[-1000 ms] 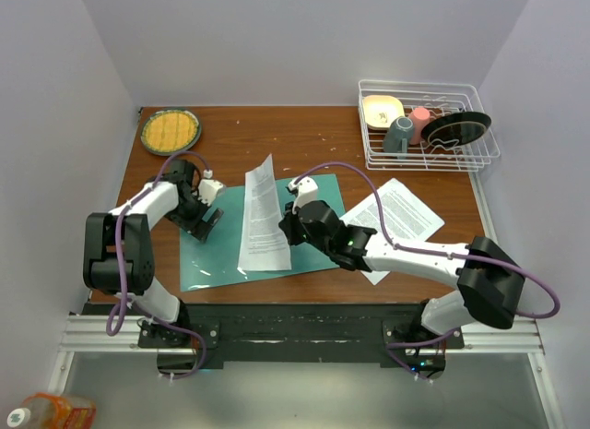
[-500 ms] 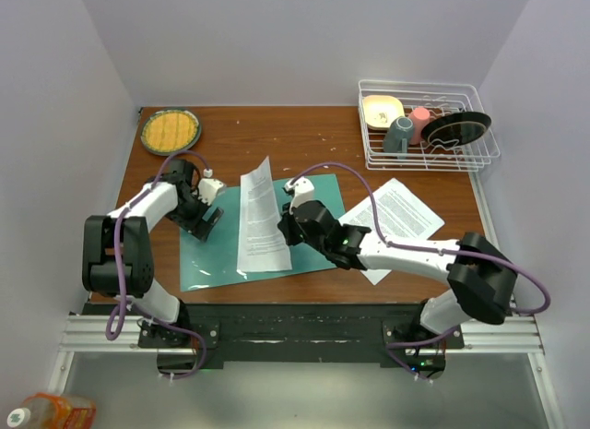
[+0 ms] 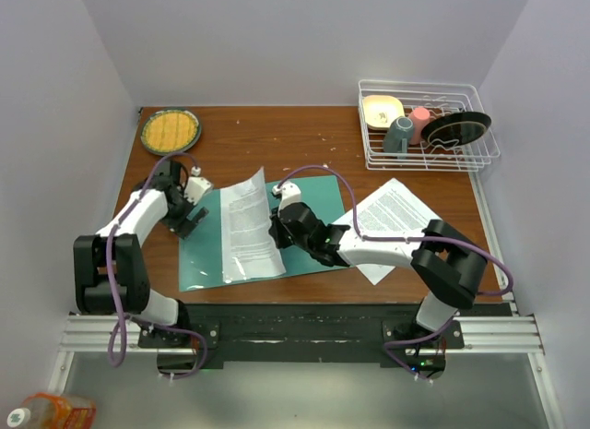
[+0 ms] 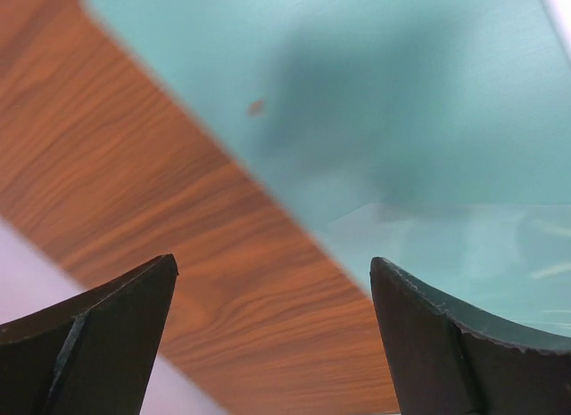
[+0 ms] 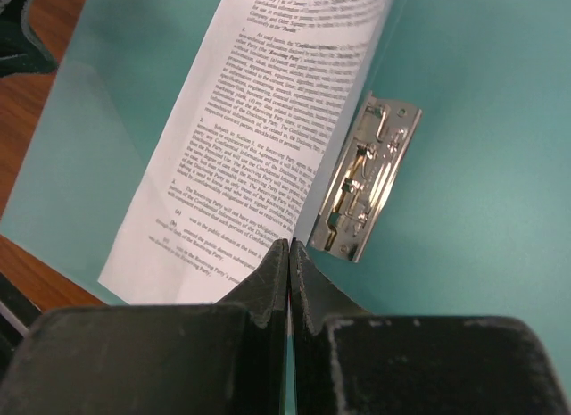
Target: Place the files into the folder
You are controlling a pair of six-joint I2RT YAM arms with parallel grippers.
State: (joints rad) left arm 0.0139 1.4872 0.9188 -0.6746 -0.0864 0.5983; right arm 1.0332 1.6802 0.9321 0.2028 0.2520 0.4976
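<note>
Right gripper [image 5: 290, 245] has its two fingers pressed tight together, and the thin edge of one sheet [image 3: 241, 231] is pinched between them. It holds the sheet by its right side, near a corner, so most of the paper is free to lie down. The sheet sits over the middle of the folder [image 5: 464, 219], and the folder lies open and flat on the table [image 3: 277, 138], close to the near edge. The held side is up a bit and the left side rests on the folder, so the paper bends like a little slide. I think it is held that way so it can go down flat with no crease. A shiny metal clip [image 5: 366, 178] sits on the folder just right of the sheet, and the paper's edge is beside it, not under it. Left gripper [image 4: 272, 261] has its fingers spread wide and holds nothing. It hangs low over the folder's left edge, where green meets wood, maybe to press the folder so it does not slide. More files wait in a pile [image 3: 398, 217] on the table, right of the folder and partly under the right arm. This sheet needs to be let go flat, and the pile has not gone in yet.
</note>
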